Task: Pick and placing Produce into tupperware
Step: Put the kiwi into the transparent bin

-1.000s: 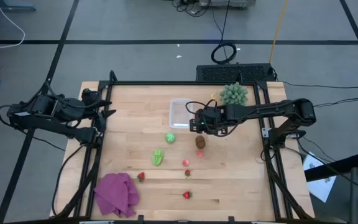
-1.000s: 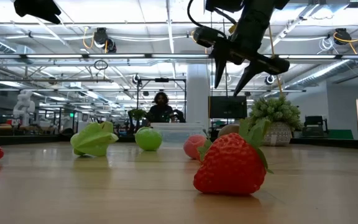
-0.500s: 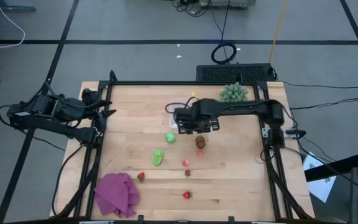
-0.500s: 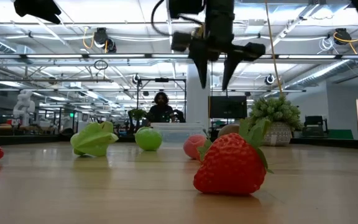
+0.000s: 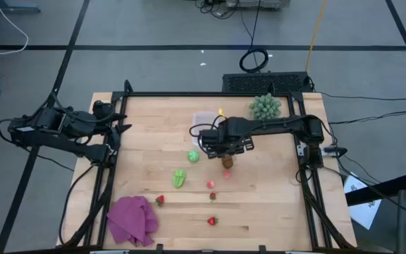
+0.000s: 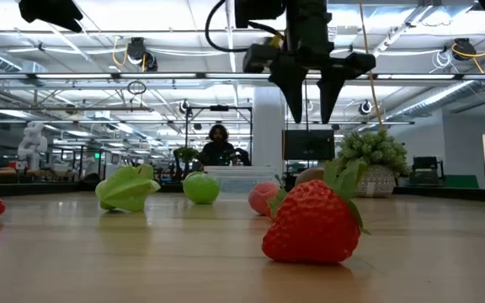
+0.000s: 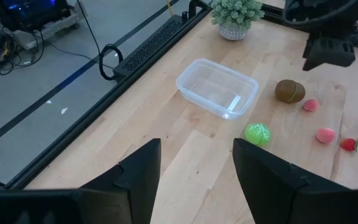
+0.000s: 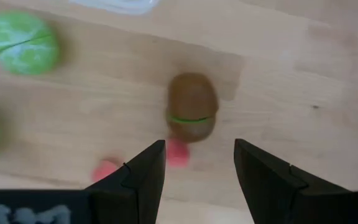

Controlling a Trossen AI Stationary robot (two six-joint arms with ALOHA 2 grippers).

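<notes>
The right arm is reaching in from the right edge of the bench (image 5: 259, 212), stretched out nearly level toward the middle, with its wrist bent so the right tool (image 6: 312, 99) is pointing straight down. Its two fingers (image 8: 143, 176) are standing apart with nothing between them, and the tool is hanging high above the wood, clear of every piece. In the right wrist view the brown kiwi piece (image 8: 192, 114) is lying on the bench directly below the gap between the fingers, with a small pink piece (image 8: 178, 153) just beside it and a round light green piece (image 8: 22, 45) off to one side.

The left arm is folded back at the left edge of the bench, its left tool (image 7: 194, 171) raised and looking across the whole surface, fingers apart and empty.

The tupperware (image 7: 217, 87) is sitting empty on the far half of the bench, near the spiky plant (image 5: 265, 106), with the right arm crossing over its near edge in the high view. The second light green piece (image 5: 179, 178) is lying nearer the front, the red strawberries (image 5: 211, 221) are scattered toward the front edge, and the purple cloth (image 5: 131, 219) is bunched at the front left corner.
</notes>
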